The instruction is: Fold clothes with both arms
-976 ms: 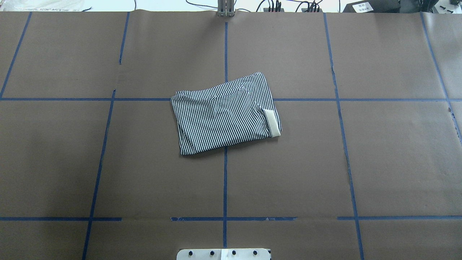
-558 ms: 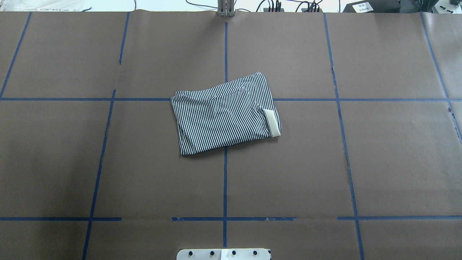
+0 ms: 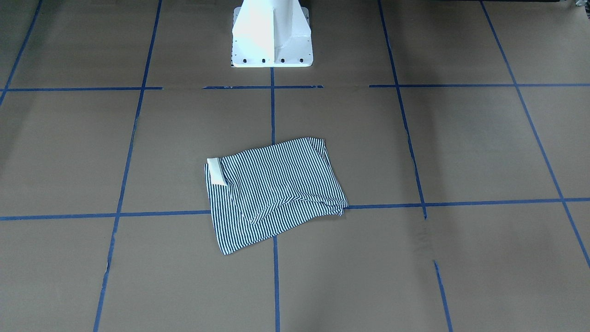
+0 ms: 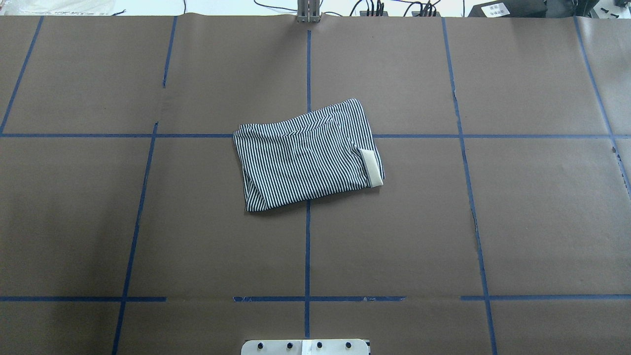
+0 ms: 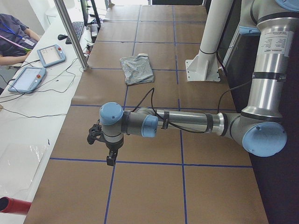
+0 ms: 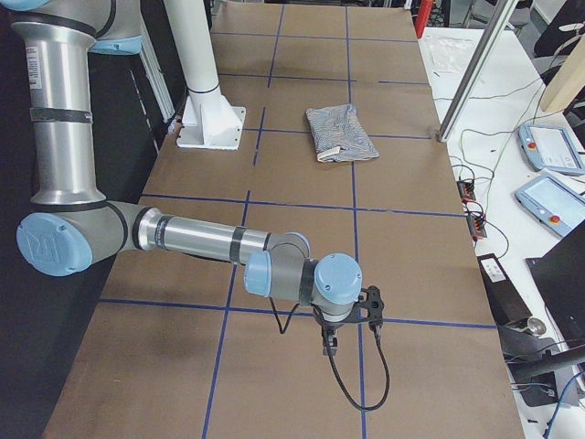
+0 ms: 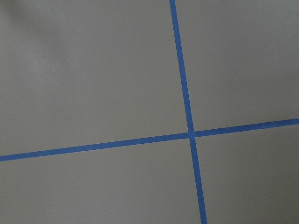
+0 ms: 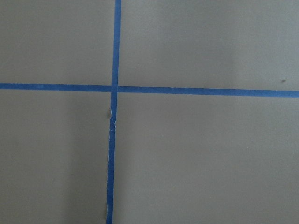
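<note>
In the front-facing view the folded polo shirt (image 3: 276, 193) lies flat near the middle of the bench (image 3: 461, 138), across a crossing of blue tape (image 3: 273, 115), its white collar (image 3: 215, 171) at the end toward the robot's right; the white pedestal (image 3: 272, 41) stands near the bench's robot-side edge, and no gripper shows. The overhead view shows the same rough rectangle, alone on the brown paper. From the left end, the left arm (image 5: 187, 122) reaches well above that end of the bench, and the left gripper (image 5: 111, 158) points down over a tape line, well apart from the shirt; I cannot tell how its jaws stand. From the right end, the right arm (image 6: 201, 240) and right gripper (image 6: 329, 346) mirror this, jaws likewise unreadable. Both wrist views show only paper and crossed tape.
</note>
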Robot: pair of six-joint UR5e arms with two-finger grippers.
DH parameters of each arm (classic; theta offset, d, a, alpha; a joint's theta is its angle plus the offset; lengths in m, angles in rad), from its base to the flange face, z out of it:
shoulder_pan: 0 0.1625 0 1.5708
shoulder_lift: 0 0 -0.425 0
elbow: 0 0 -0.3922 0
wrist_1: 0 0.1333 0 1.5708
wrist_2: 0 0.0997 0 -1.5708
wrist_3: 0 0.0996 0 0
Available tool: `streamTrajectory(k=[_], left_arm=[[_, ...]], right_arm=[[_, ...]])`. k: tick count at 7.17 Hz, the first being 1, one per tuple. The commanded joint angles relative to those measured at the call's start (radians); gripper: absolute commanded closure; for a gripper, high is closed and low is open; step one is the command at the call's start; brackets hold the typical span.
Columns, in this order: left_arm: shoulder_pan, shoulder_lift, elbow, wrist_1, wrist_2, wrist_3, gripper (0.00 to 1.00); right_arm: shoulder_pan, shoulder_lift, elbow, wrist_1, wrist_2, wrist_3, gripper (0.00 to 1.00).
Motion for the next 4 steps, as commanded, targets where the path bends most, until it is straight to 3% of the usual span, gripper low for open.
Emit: streamTrajectory(k=[1, 4], left_arm=[[0.000, -0.001, -0.004, 0.001, 0.001, -0.004, 0.00], [0.000, -0.001, -0.003, 0.002, -0.001, -0.004, 0.00]], right_arm=[[-0.026, 0.004, 0.036, 0.031, 0.009, 0.074, 0.00], [-0.078, -0.025, 0.128, 0.021, 0.055, 0.182, 0.00]])
